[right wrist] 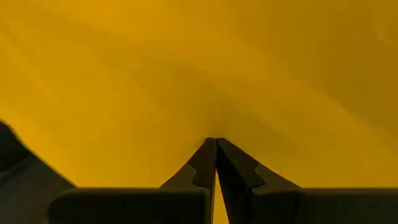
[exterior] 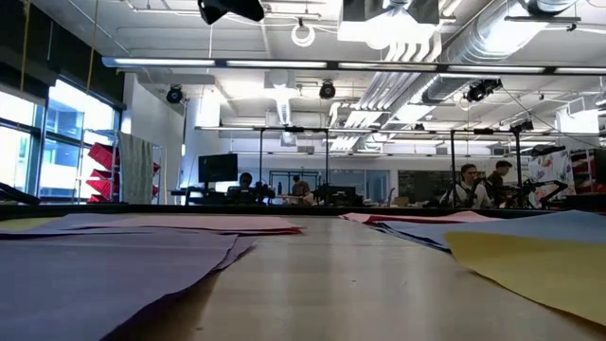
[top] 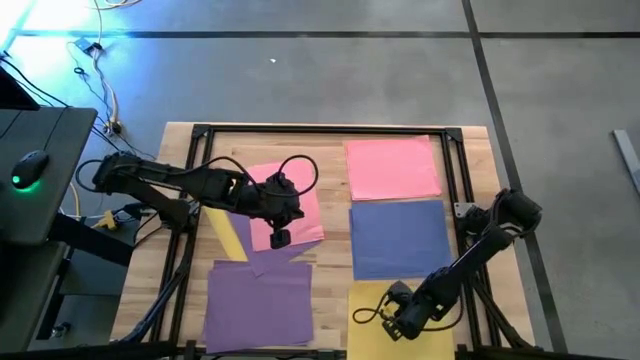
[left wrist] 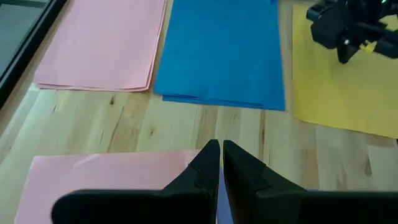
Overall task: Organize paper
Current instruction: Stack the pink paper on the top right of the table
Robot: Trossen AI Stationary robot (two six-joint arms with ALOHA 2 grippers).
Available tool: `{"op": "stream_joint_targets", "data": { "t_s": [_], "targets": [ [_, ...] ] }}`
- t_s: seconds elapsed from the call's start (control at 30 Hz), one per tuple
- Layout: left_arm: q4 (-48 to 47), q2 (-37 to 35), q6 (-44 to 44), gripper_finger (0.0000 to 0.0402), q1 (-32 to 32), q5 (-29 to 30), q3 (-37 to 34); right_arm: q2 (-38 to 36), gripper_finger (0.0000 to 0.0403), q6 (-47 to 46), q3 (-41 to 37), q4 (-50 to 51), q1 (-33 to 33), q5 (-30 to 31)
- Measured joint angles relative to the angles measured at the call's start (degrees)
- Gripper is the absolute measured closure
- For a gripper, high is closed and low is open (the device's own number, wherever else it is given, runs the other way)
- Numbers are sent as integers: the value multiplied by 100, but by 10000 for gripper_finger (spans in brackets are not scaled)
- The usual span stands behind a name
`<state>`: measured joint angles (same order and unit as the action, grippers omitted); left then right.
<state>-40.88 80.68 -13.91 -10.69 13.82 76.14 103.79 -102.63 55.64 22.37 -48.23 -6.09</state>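
Sorting step in progress: left gripper [top: 281, 238], fingers [left wrist: 208, 163] nearly closed, hovers over the loose pink paper sheet [top: 300, 208] mid-worktop (pink stack [top: 392, 166] at far right corner). Right gripper [top: 392, 325], fingers together, presses the yellow paper sheet [top: 372, 298]. Next: pinch the sheet's edge.

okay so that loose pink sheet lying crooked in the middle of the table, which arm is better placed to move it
Left, probably. The left gripper hangs right over the loose pink sheet, fingers nearly shut. The right gripper is down on the yellow sheet, across the table.
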Motion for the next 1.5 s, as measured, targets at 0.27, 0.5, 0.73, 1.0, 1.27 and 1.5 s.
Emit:
{"op": "stream_joint_targets", "data": {
  "t_s": [0.27, 0.5, 0.73, 1.0, 1.27, 1.5],
  "targets": [
    [-2, 2, -3, 401, 2, 4, 0, -48, 403, 224, -4, 299, 10, -146],
    [-2, 2, -147, 401, 2, 18, 0, -42, 403, 131, -9, 326, 47, -166],
    [-52, 2, -250, 401, -112, -125, 0, -119, 403, 104, -26, 411, 67, -41],
    [-229, 0, -398, 400, -219, -205, -44, -378, 403, 101, -46, 776, 99, 247],
    [5, -2, -527, 335, -161, -481, -767, -1189, 403, -207, -28, 446, 99, 441],
    [2269, 45, -57, 238, 190, -1004, -2291, -2081, 402, 83, -22, 591, 455, 1699]
  ]
}}
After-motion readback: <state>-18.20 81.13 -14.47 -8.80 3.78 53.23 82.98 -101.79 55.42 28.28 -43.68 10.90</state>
